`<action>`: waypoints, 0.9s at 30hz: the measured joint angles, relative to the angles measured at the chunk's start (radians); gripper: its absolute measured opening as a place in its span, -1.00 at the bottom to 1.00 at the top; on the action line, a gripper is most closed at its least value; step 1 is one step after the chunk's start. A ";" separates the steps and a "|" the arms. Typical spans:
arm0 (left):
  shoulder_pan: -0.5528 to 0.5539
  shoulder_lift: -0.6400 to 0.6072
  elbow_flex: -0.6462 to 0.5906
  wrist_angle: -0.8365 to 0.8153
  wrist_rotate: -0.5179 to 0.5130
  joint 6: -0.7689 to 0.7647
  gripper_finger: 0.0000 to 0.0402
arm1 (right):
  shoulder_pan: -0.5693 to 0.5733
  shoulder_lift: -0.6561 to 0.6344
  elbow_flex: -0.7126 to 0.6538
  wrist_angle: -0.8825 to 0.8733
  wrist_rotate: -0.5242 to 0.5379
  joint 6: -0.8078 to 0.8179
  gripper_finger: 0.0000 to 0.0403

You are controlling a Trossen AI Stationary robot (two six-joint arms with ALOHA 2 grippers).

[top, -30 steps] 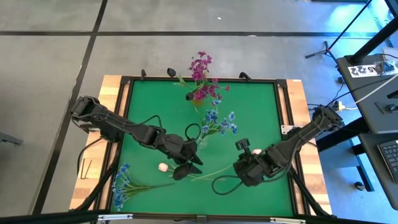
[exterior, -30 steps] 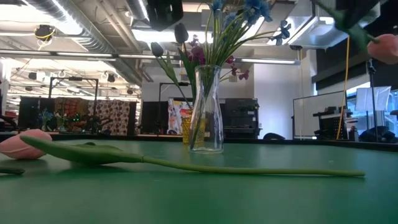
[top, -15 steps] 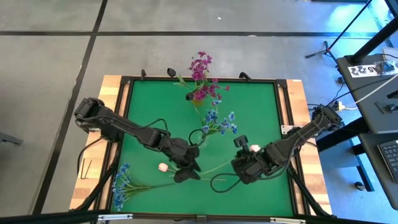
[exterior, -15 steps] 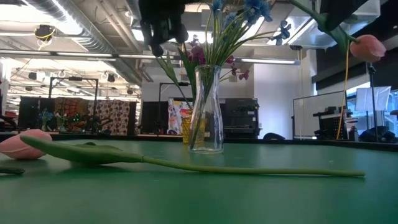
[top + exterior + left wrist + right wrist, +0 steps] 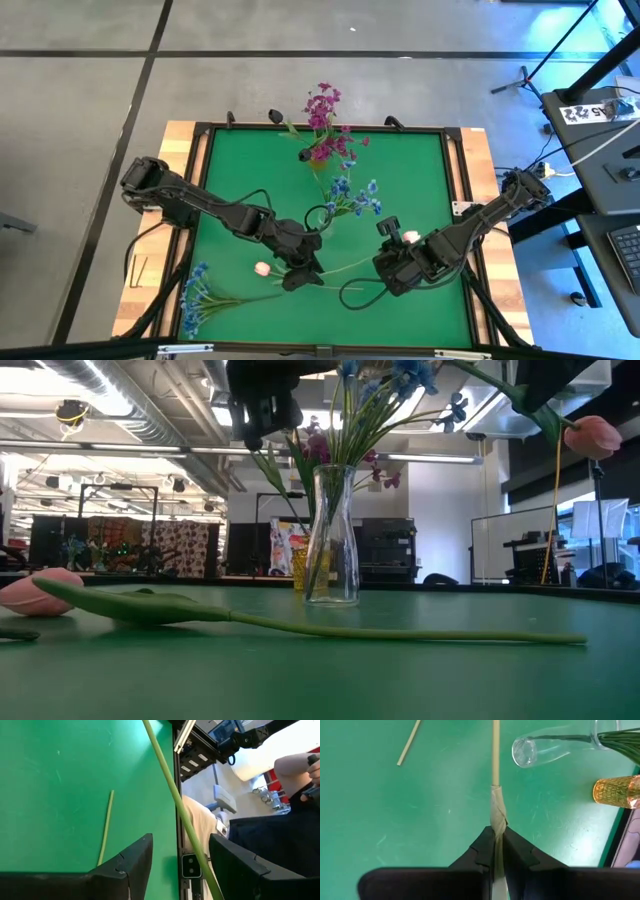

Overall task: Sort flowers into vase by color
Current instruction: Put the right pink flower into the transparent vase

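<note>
The right gripper (image 5: 495,851) hangs over the mat's near right part, its two dark wedge-shaped fingers pinched tight on a tulip (image 5: 408,238) — the thin pale-green stem (image 5: 495,750) runs straight out between them, wrapped just ahead of the tips in a twist of tan tape. In the low view that pink bud (image 5: 590,434) hangs high at the right, off the mat, smooth and egg-shaped.

The left gripper (image 5: 303,268) is over the mat's middle toward the near edge, jaws about half open, blunt black fingers (image 5: 131,862) apart with a slim green stem (image 5: 180,810) running between them and no contact that shows. Below it a second tulip (image 5: 45,590) lies flat on the green felt-like mat (image 5: 420,170), its long stem and one broad leaf stretched toward the right, the bud near the left.

A blue spray (image 5: 195,298) lies at the near left corner. A clear glass vase (image 5: 332,540), narrow-necked and flared at the lip, stands mid-mat holding blue blossoms (image 5: 352,195) and fine green stems. Toward the far edge a second vessel holds the magenta spray (image 5: 323,105) and a dark-budded stem (image 5: 277,117); the right wrist view shows a ribbed amber glass (image 5: 616,791) there
</note>
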 joint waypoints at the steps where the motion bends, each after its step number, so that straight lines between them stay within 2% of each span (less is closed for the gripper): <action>1: 0.003 0.000 0.000 0.000 0.000 0.000 -0.08 | 0.000 0.000 0.000 0.000 -0.003 0.000 -0.86; 11: 0.016 0.000 0.000 0.001 -0.001 0.000 -0.13 | 0.000 0.007 -0.001 0.004 -0.020 0.003 -0.86; 20: 0.015 0.000 0.000 0.002 -0.002 0.004 -0.15 | 0.000 0.086 -0.001 0.003 -0.042 0.001 -0.86; 27: 0.013 0.000 0.000 0.001 -0.002 0.004 -0.18 | 0.000 0.082 -0.002 0.004 -0.002 0.000 -0.86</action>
